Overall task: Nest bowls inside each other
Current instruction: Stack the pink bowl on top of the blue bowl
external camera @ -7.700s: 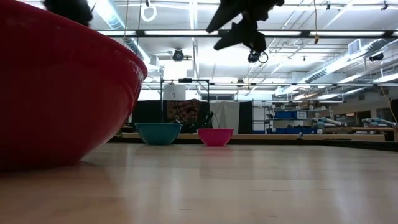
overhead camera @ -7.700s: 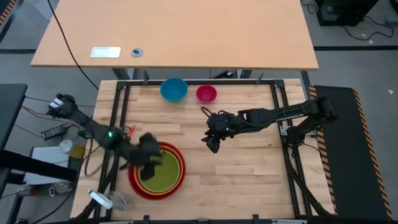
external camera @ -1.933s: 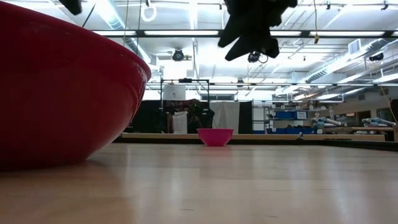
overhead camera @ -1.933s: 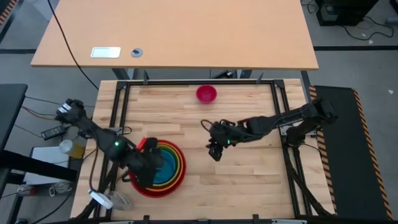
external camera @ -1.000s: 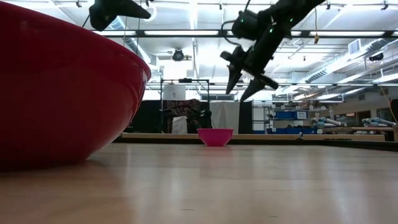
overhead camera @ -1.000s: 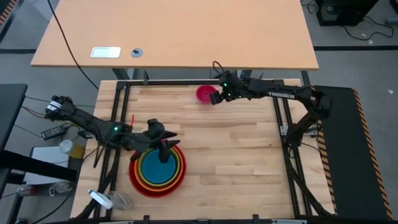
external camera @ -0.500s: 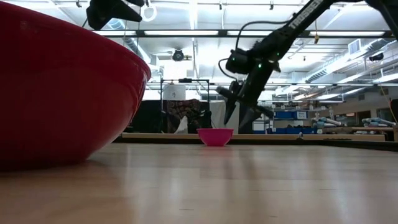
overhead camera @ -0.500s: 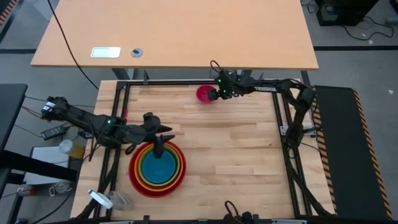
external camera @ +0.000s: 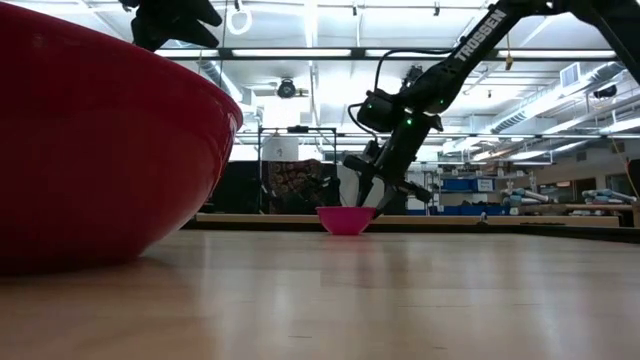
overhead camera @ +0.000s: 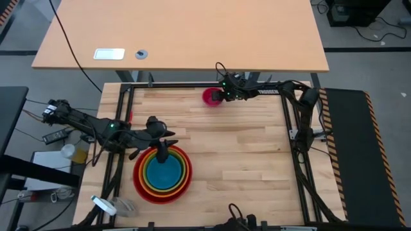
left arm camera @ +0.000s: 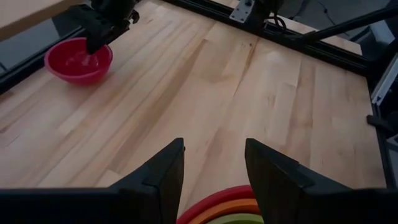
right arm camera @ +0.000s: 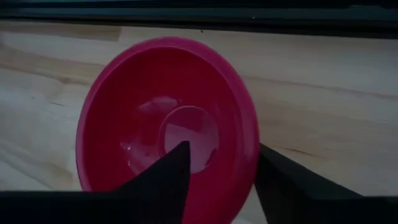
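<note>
— Jaws first: how did they stand?

— On the right gripper (right arm camera: 216, 165) they straddled the rim of the magenta bowl (overhead camera: 211, 97), one finger inside, one outside, with a gap either side; I judged them closing but not yet pinched. On the left gripper (left arm camera: 214, 163) they were parted and held nothing.

— Where was everything on the tabletop?

— Taking the overhead view as a clock face, the magenta bowl sat near twelve o'clock by the far rail. The stack (overhead camera: 162, 174), red bowl (overhead camera: 140, 188) outermost, then orange, yellow-green and blue bowl (overhead camera: 162, 174) innermost, sat toward seven o'clock. The left gripper hovered just above the stack's far edge.

— What could have gone wrong?

— A thin, smooth rim gave little to hold; a shallow pinch might have let the bowl tip or slip out on the lift. Closing off-centre could have skidded it against the rail. And the left arm, parked over the stack, probably stood in the carrying path.
</note>
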Robot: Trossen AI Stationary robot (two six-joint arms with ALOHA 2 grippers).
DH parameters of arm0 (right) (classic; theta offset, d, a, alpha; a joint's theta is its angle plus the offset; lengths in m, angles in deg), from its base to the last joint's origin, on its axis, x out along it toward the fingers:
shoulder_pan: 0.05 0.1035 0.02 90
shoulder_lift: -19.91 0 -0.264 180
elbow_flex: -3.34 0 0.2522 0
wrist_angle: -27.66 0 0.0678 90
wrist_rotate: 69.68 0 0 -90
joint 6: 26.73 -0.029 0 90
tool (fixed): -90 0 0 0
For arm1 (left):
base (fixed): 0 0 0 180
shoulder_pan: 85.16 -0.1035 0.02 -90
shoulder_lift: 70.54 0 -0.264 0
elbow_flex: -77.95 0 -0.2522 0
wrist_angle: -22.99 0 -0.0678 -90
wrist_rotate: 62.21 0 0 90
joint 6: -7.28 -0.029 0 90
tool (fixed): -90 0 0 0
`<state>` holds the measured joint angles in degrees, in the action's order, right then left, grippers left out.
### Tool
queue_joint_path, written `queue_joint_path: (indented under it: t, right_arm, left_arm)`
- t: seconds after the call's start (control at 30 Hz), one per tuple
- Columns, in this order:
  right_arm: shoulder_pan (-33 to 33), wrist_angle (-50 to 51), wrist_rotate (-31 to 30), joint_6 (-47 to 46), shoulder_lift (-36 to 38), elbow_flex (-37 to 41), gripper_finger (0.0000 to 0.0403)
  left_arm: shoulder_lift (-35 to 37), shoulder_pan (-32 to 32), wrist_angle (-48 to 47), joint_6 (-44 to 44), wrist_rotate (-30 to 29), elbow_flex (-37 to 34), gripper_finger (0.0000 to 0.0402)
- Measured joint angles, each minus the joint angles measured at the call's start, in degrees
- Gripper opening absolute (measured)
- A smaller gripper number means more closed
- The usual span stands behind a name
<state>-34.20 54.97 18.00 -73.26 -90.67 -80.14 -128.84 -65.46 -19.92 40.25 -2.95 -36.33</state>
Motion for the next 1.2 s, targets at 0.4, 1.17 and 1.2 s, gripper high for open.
queue_joint_path:
  t: [0.4, 1.17, 1.2]
  right_arm:
    - [-0.01, 1.64, 0.06, 0.98, 0.00, 0.00, 0.0048]
    - [20.56, 2.97, 7.23, 9.07, 16.18, -1.53, 0.0029]
    - [22.63, 1.87, 6.67, 8.03, 16.03, -1.53, 0.0029]
  left_arm:
    - [0.34, 0.02, 2.01, -0.07, 0.09, 0.00, 0.0172]
    - [12.75, -1.74, 0.07, 2.82, 1.17, 0.09, 0.0172]
    - [12.79, -2.13, 0.96, 2.83, 1.14, 0.09, 0.0172]
